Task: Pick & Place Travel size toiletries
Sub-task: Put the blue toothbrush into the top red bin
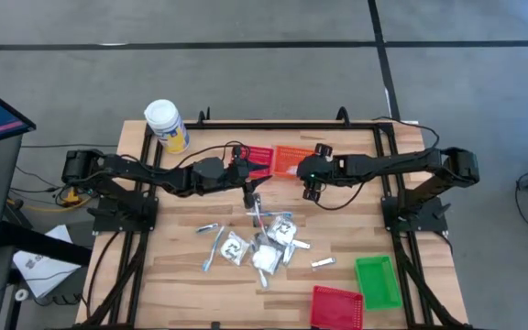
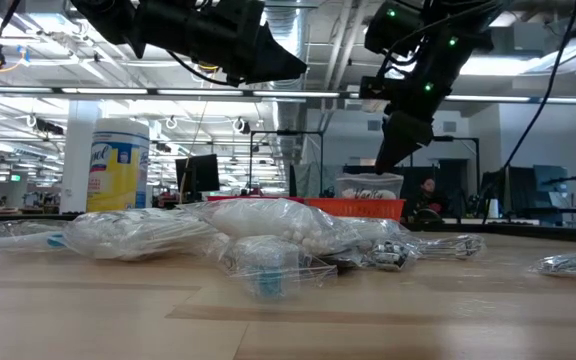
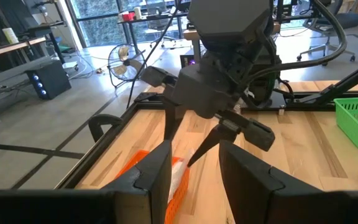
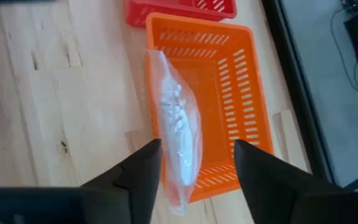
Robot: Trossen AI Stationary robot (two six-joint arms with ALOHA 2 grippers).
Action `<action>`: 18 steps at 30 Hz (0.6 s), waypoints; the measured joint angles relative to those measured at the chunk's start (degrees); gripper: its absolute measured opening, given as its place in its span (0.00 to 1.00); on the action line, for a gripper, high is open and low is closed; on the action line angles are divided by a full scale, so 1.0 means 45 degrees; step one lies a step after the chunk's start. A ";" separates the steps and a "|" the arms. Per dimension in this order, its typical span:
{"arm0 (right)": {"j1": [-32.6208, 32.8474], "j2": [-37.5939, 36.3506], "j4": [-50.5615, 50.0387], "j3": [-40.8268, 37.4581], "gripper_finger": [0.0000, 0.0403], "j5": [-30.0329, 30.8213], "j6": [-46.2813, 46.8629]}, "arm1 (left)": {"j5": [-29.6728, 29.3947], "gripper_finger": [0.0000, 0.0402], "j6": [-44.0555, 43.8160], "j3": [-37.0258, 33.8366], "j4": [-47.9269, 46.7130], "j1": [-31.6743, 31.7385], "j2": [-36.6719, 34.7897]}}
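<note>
1. The right gripper (image 4: 194, 168) is hovering over the orange basket (image 4: 229, 93), fingers spread apart and gripping nothing
2. A clear packet (image 4: 178, 134) is lying just ahead of the right gripper's fingertips, leaning against the basket's near wall and partly overhanging its rim; whether it is fully inside cannot be told
3. The packet's long axis is running straight away from the right gripper, in line with the gap between its fingers and along the basket's long side
4. The left gripper (image 3: 194, 171) is hanging just beside the orange basket, facing the right gripper; its fingers are standing partly apart with nothing visible between them
5. The remaining toiletries (image 1: 262, 243) are lying in a loose heap of packets and silver sticks on the table, below and behind both grippers, toward the front edge
6. The heap is sitting nearer the left gripper (image 1: 248, 194) than the right gripper (image 1: 312, 191); judged from this, the left arm has the shorter reach for the next pick
7. The coming move for the right gripper looks like a pull-back from the basket, then a swing toward the heap
8. The sticks in the heap are pointing many ways, so finger alignment will need setting per item
9. The front red and green baskets (image 1: 377, 280) are standing well apart from both grippers
</note>
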 joint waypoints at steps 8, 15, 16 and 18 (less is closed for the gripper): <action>0.0545 0.0005 -0.0681 0.0812 0.59 0.0071 0.0044 | 0.0020 0.31 0.0000 0.0004 -0.0011 0.0000 0.0000; 0.1571 0.0000 -0.1106 0.1796 0.57 0.0066 0.0040 | 0.0863 0.31 -0.0137 -0.0001 -0.0040 -0.0002 0.0000; 0.1744 0.0000 -0.1083 0.1899 0.57 0.0066 -0.0049 | 0.1144 0.31 -0.0231 -0.0001 -0.0045 0.0000 0.0000; 0.2072 0.0000 -0.1094 0.2038 0.56 0.0057 -0.0187 | 0.1734 0.31 -0.0346 -0.0001 -0.0061 0.0000 -0.0035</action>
